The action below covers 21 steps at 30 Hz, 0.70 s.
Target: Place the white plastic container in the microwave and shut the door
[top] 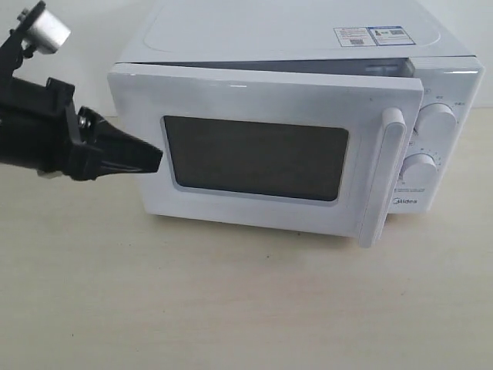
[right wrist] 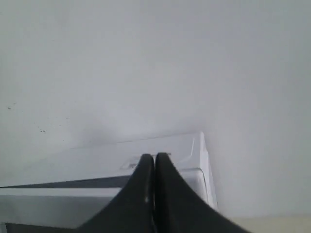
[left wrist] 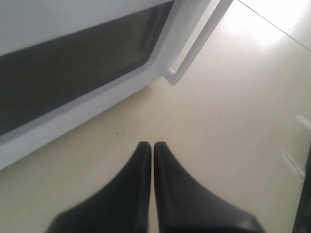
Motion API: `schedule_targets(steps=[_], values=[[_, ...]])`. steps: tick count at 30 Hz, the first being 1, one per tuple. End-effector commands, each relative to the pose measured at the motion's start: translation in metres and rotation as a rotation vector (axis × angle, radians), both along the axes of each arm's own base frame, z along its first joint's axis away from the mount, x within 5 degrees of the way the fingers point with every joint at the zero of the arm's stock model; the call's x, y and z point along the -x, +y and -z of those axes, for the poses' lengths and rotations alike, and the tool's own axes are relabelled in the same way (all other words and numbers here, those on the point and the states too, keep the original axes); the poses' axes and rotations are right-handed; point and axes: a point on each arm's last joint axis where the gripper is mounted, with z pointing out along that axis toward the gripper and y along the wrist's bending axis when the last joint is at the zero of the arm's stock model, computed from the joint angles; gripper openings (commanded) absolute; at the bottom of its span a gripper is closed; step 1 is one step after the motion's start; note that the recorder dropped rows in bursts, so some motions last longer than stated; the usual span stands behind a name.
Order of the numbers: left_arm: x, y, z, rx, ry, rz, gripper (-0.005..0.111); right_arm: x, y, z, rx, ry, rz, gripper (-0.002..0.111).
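Note:
The white microwave [top: 293, 31] stands on the table with its door [top: 254, 100] swung almost shut; a narrow gap shows along the door's top edge. The dark window [top: 254, 158] and white bar handle [top: 383, 173] face me. My left gripper [top: 158, 160] is shut and empty, its tips at the door's left side beside the window. In the left wrist view the gripper [left wrist: 152, 144] hovers over the table below the door [left wrist: 73, 111]. My right gripper [right wrist: 154, 156] is shut, empty, and points toward the white wall. The white plastic container is out of view.
Two round dials [top: 437, 119] [top: 421, 169] sit right of the handle. Stickers [top: 370, 35] lie on the microwave's top. The beige table [top: 231, 308] stretches in front. A white wall stands behind. The right arm does not show in the exterior view.

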Motion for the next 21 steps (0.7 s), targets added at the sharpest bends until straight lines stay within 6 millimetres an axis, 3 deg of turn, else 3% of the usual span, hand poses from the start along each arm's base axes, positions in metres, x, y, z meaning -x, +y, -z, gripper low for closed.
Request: schedule_targets(steps=[1, 4, 8, 12, 16, 21], values=[[0.023, 0.008, 0.008, -0.006, -0.004, -0.054, 0.004, -0.007, 0.004, -0.040, 0.231, 0.065, -0.040, 0.000], [0.039, 0.013, 0.009, 0.008, -0.025, -0.097, 0.004, -0.028, 0.014, -0.053, 0.333, 0.276, -0.159, 0.000], [0.057, 0.020, 0.013, 0.005, -0.057, -0.137, 0.004, -0.067, 0.045, -0.056, 0.452, 0.556, -0.340, 0.000], [0.070, 0.027, 0.016, 0.015, -0.078, -0.194, 0.004, -0.109, 0.085, -0.043, 0.578, 0.591, -0.442, 0.000], [0.083, 0.032, 0.020, 0.017, -0.103, -0.222, 0.004, -0.150, 0.114, -0.021, 0.473, 0.596, -0.465, 0.000], [0.093, 0.036, 0.020, 0.024, -0.139, -0.243, 0.004, -0.181, 0.125, 0.004, 0.333, 0.685, -0.451, 0.000]])
